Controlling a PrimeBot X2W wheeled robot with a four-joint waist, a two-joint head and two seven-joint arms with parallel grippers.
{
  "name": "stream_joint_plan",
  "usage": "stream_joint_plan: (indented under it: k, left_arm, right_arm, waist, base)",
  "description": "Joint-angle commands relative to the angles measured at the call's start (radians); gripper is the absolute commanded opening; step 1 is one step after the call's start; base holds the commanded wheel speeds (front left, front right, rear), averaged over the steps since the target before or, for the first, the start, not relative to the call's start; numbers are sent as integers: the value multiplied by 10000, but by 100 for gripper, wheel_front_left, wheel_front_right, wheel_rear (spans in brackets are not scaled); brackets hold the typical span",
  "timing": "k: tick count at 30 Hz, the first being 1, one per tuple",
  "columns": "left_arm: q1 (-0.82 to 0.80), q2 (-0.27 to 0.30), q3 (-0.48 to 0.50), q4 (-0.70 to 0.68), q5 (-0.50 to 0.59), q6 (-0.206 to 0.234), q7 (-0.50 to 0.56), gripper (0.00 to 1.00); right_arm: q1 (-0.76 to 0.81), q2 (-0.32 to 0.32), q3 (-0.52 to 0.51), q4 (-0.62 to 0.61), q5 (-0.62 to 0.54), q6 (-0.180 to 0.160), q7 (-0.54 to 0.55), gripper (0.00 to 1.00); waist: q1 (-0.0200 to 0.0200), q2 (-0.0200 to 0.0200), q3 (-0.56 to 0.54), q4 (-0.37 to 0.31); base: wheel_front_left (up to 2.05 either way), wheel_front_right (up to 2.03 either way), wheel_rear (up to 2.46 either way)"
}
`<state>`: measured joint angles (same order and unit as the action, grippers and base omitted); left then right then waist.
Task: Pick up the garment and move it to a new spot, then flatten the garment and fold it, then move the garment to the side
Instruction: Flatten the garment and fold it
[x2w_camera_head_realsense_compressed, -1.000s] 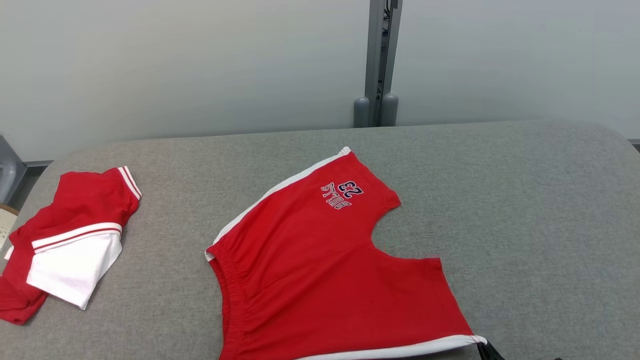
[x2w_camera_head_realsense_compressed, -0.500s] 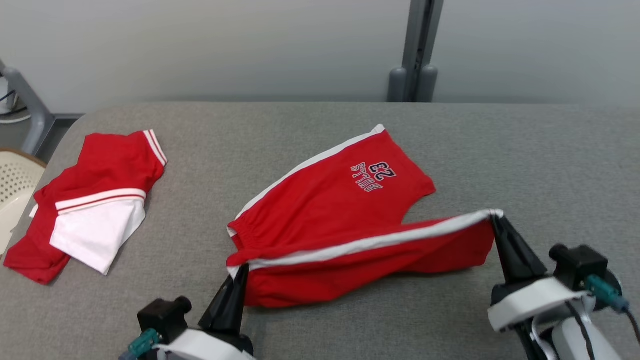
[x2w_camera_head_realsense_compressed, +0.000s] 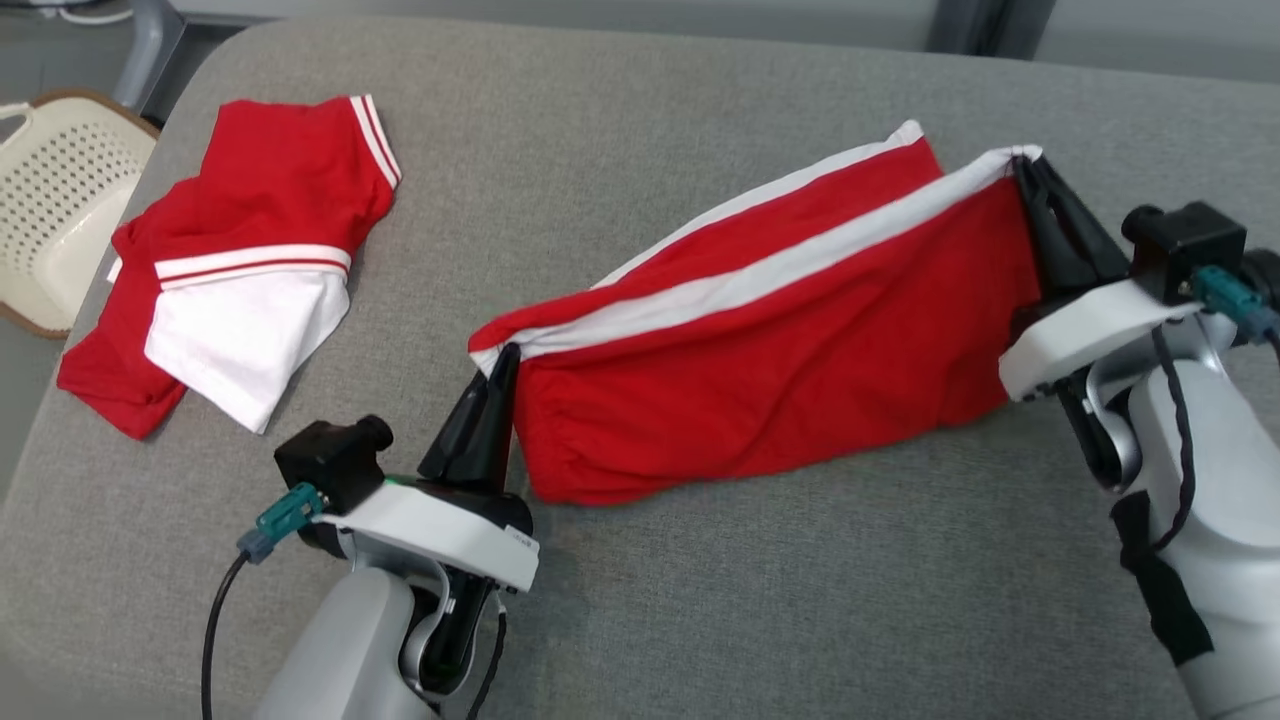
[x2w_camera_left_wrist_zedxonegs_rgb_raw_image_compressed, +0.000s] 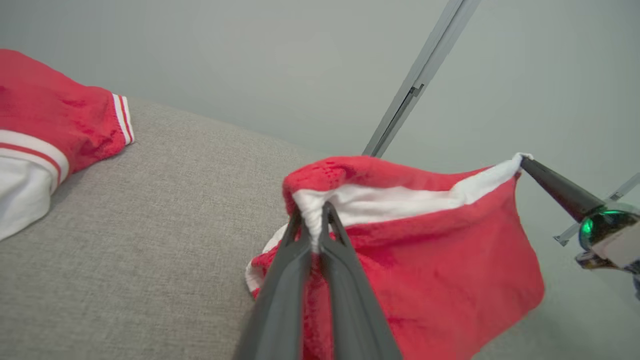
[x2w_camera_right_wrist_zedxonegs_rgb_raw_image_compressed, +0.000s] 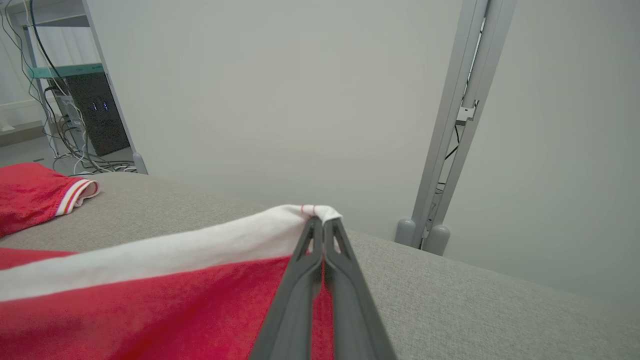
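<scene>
At 10 o'clock a cream basket (x2w_camera_head_realsense_compressed: 55, 190) sits just off the grey worktop (x2w_camera_head_realsense_compressed: 700, 600), with a folded red-and-white shirt (x2w_camera_head_realsense_compressed: 250, 260) lying beside it. At 7 o'clock your left pincer (x2w_camera_head_realsense_compressed: 505, 360) is clamped tight on one white-striped corner of the garment (x2w_camera_head_realsense_compressed: 780, 370), red shorts stretched from centre toward 2 o'clock. There your right pincer (x2w_camera_head_realsense_compressed: 1028, 170) pinches the other corner. You appear mid-fold. Next, carry both corners across level and lay edge on edge.
</scene>
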<state>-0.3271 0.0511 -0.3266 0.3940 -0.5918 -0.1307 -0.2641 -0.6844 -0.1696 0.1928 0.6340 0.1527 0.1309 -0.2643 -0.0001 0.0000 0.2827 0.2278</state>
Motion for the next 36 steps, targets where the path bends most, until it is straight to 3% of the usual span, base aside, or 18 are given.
stream_joint_plan:
  k: [1,10,18,19,20,21,30,36]
  left_arm:
    - [-274,17,-26,24,-72,7,-5,0]
    - [-1493,10,-463,319,-841,7,-5,0]
    - [-2170,14,-732,612,-959,7,-6,0]
    - [-2192,13,-756,624,-949,7,-5,19]
    - [-2184,20,-711,639,-923,7,-5,78]
    - [-2150,25,-600,658,-885,7,-5,100]
    - [-1508,16,-101,530,-139,199,-5,100]
    - [-984,18,128,289,231,372,-5,100]
  right_arm:
    - [-289,-97,-54,182,-137,-2,0,0]
    - [-2161,-203,-460,1560,-983,-2,0,0]
    - [-2928,-23,-656,2303,-1698,-2,0,0]
    - [-2968,8,-749,2395,-1746,-2,0,15]
    - [-3001,55,-830,2435,-1775,-2,0,100]
    - [-3042,109,-920,2394,-1792,-1,0,100]
    - [-2367,129,-1199,2103,-1394,-2,1,100]
    - [-1789,10,-665,3044,-417,-1,2,100]
  waist:
    - [1,0,634,417]
    - [1,0,1683,766]
    - [1,0,2085,871]
    - [1,0,2095,876]
    - [1,0,2103,876]
    - [1,0,2105,867]
    - [1,0,1808,611]
    - [1,0,1600,427]
  base:
    - [0,0,0]
    - [0,0,0]
    - [0,0,0]
    - [0,0,0]
    - [0,0,0]
    - [0,0,0]
    - [0,0,0]
    - [0,0,0]
